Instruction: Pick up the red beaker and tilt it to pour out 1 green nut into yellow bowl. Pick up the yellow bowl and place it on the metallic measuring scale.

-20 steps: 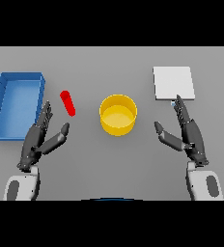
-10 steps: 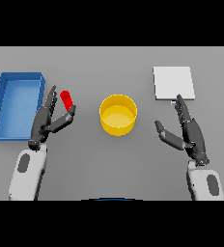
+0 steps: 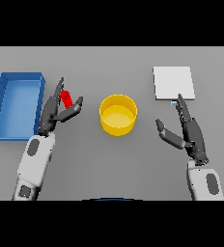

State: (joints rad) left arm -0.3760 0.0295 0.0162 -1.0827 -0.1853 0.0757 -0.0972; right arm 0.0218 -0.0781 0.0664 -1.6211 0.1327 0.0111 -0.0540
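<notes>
Left hand (image 3: 56, 112) raised left of yellow bowl (image 3: 118, 114), fingers straight, spread. Right hand (image 3: 188, 131) held open, right of bowl.

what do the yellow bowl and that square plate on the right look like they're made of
The round yellow bowl looks like matte plastic: even colour, no glints. The flat square scale plate is pale grey-white, uniform and dull; it could be brushed metal, but nothing visible confirms that.

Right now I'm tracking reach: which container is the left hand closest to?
The red beaker: the left hand has its fingers and thumb on either side of it. The blue bin lies just outside that hand; the yellow bowl sits farther toward the table's middle.
</notes>
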